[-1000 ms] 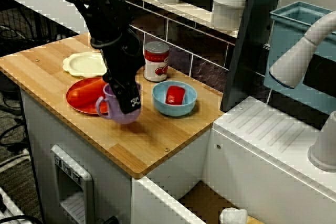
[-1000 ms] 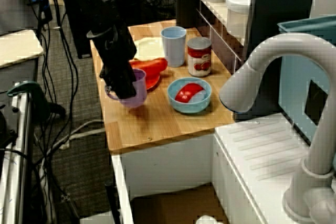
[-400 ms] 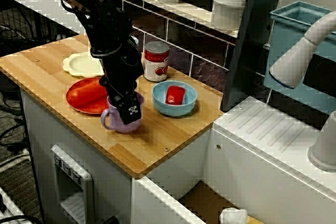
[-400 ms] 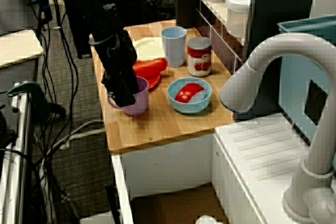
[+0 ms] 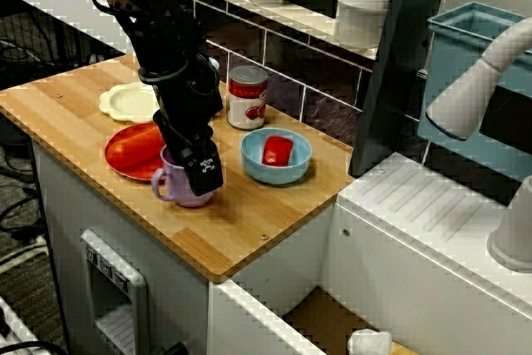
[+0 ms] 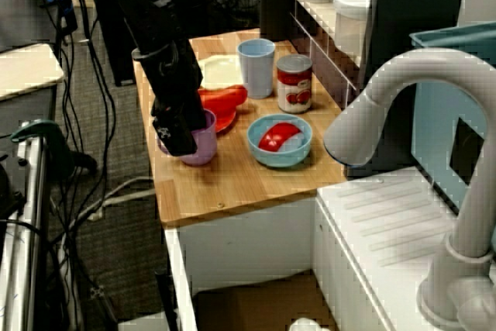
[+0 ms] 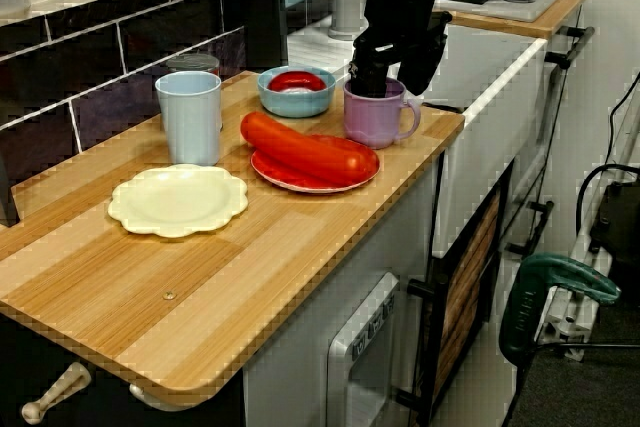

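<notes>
Standing upright on the wooden counter [image 5: 249,222], the purple mug [image 7: 378,119] sits just beside the red plate [image 7: 300,175]. Gripper [image 7: 368,82] is at its rim. In the low view along the counter one finger seems to be inside the wall; pinching or slack, cannot tell. Mug judged light, rigid, smooth; rim wall or side handle [image 7: 410,124] offer purchase. Plate crowds one flank, blue bowl [image 5: 276,155] near the other. Tin can [image 5: 247,97] and blue cup [image 7: 190,117] stand behind.
</notes>
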Available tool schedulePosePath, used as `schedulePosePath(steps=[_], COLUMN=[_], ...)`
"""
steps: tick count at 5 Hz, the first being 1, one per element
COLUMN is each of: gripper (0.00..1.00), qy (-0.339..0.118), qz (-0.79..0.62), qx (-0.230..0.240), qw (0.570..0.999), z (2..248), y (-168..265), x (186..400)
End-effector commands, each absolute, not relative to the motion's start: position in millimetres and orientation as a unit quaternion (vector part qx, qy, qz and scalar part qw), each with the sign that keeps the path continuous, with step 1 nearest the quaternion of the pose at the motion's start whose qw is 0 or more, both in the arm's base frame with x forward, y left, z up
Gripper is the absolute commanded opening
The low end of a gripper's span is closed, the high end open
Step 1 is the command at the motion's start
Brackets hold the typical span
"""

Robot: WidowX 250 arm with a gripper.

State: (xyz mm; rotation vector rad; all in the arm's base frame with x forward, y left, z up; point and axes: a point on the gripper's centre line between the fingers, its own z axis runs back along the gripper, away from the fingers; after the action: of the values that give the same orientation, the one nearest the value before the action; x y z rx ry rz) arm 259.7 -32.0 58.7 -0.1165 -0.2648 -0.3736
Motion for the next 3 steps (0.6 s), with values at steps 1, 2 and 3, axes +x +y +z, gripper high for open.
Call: schedulePosePath(steps=[1, 2, 3], gripper=[1.0, 1.0, 1.0], qy=[-0.148, -0.149, -0.154], qz=[-0.17, -0.165, -0.156], qx=[-0.072, -0.082, -0.091], qw=[0.972, 0.972, 0.971], z=[90.4, 100.6, 112.7], y=[-21.3, -18.6, -8.8], x=[271.5, 272.5, 272.5])
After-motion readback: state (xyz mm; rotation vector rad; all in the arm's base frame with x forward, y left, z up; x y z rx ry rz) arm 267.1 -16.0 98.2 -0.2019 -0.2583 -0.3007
